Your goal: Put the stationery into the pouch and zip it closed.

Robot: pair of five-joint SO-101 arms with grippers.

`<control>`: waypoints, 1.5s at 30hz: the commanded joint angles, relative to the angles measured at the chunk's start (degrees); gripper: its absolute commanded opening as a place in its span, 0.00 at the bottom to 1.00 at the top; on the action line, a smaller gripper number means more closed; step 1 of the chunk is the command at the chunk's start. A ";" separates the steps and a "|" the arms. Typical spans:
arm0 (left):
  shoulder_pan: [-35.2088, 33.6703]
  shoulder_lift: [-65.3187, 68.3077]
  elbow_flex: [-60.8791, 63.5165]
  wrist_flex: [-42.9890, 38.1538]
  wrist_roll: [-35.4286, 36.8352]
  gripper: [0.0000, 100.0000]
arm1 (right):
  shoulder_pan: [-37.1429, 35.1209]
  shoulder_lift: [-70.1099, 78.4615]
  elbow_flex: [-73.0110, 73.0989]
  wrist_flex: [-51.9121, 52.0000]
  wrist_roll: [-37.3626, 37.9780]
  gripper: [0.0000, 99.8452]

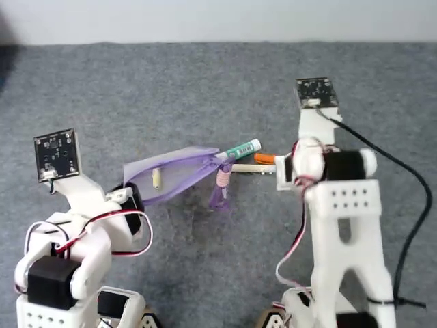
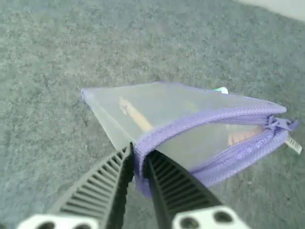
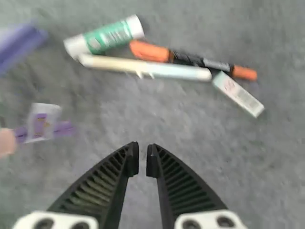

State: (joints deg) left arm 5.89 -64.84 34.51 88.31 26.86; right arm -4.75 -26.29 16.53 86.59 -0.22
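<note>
The high view looks down from behind the left arm (image 1: 75, 232) and right arm (image 1: 341, 205) (bases at the frame's lower left and lower right) across the grey carpet (image 1: 205, 82) to a pale wall (image 1: 218, 20) along the top. The wrist cameras sit close behind the left gripper (image 2: 138, 164) and right gripper (image 3: 142, 160), aimed forward and down at the carpet. With the high view, the left shares the pouch (image 1: 171, 174), the right the green-labelled tube (image 1: 242, 148).

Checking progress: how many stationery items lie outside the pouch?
4, clustered beside the pouch: green tube nearest it, then white pen and orange marker side by side, small white block farthest out. Others may be hidden.
</note>
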 commanded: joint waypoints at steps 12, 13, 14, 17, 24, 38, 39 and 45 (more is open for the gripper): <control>0.18 1.41 3.12 -6.68 0.44 0.01 | 14.02 23.34 -14.51 1.01 14.95 0.21; 0.18 1.41 3.12 -6.68 0.44 0.01 | 15.34 24.75 -16.09 -0.22 17.14 0.21; 0.18 1.49 3.12 -6.68 0.44 0.01 | 16.40 26.15 -17.67 -1.01 19.34 0.21; -0.18 1.49 3.12 -6.59 0.44 0.01 | 18.24 30.73 -20.57 -2.24 24.79 0.21; -0.26 1.49 3.12 -3.78 0.35 0.01 | 19.38 41.27 -25.14 -4.97 26.64 0.21; -0.35 1.49 3.12 -3.78 -0.88 0.01 | 15.16 52.79 -26.29 -13.23 26.64 0.21; -0.35 1.49 3.12 -3.78 -0.88 0.01 | 15.16 53.67 -26.37 -13.32 26.64 0.21; -0.35 1.49 3.12 -3.69 -0.88 0.01 | 15.52 57.19 -26.37 -13.23 26.64 0.18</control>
State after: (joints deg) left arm 5.89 -64.92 36.97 83.91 26.68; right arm 10.90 31.03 -7.30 73.76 25.71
